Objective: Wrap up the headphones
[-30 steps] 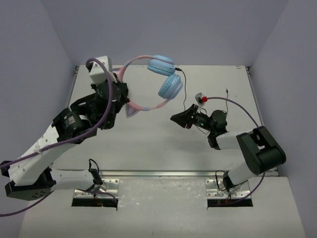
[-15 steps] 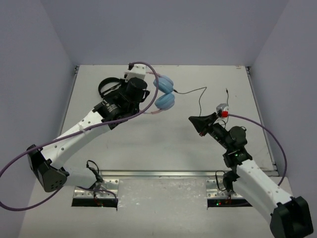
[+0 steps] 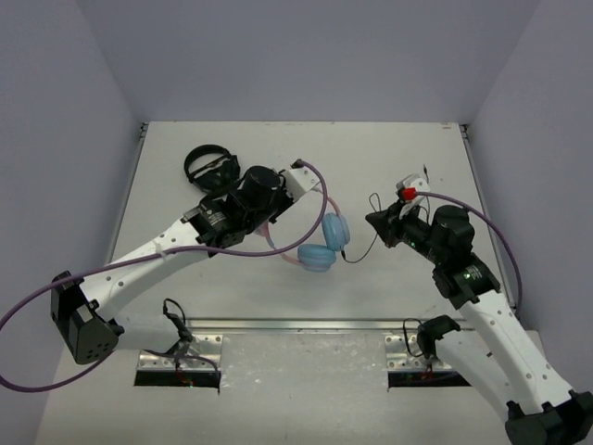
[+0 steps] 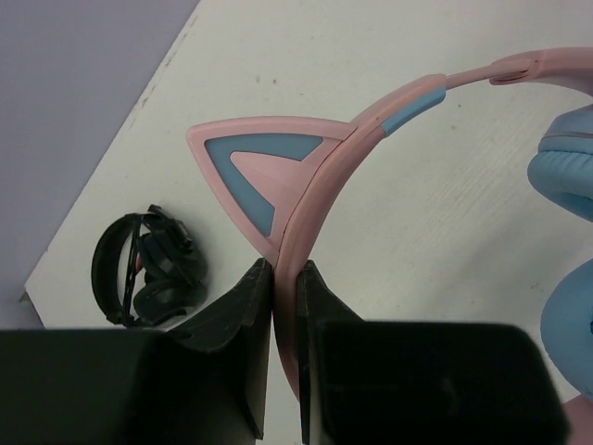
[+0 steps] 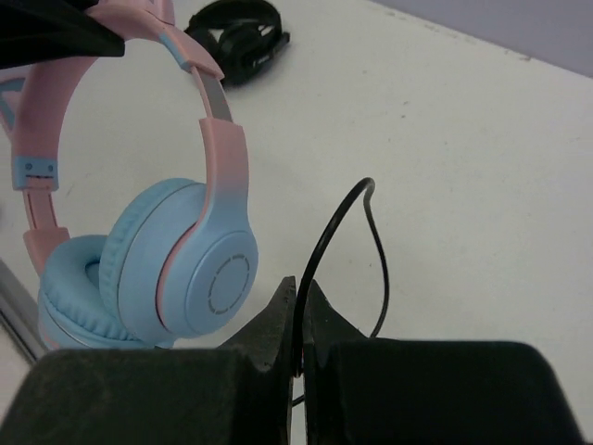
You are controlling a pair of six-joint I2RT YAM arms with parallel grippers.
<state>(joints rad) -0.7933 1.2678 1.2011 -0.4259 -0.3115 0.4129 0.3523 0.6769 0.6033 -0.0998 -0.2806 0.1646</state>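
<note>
Two arms reach from the near edge of the table point(image 3: 417, 148) toward its middle. Over the right half of the table, the right gripper point(image 5: 298, 289) has its fingers pressed together on the thin black cable point(image 5: 350, 206). The cable rises from between the jaws in a narrow loop and bends back down toward the table surface. In the top view the same cable runs leftward, low over the middle of the table, to the upper ear cup.

Over the middle of the table, slightly left of centre, the left gripper point(image 4: 284, 273) is clamped on the headphones point(image 3: 320, 258). Its two fingers pinch the pink headband point(image 4: 389, 116) edge-on, just below one pink-and-blue cat ear point(image 4: 264, 167). The headband arches away from the jaws, and the two light blue ear cups hang side by side at its free end, nearer the table's near edge than the gripper. Whether the cups touch the table surface cannot be told.

At the back left of the table, well apart from the right gripper, a pair of all-black headphones point(image 3: 208, 167) lies folded on the surface.
</note>
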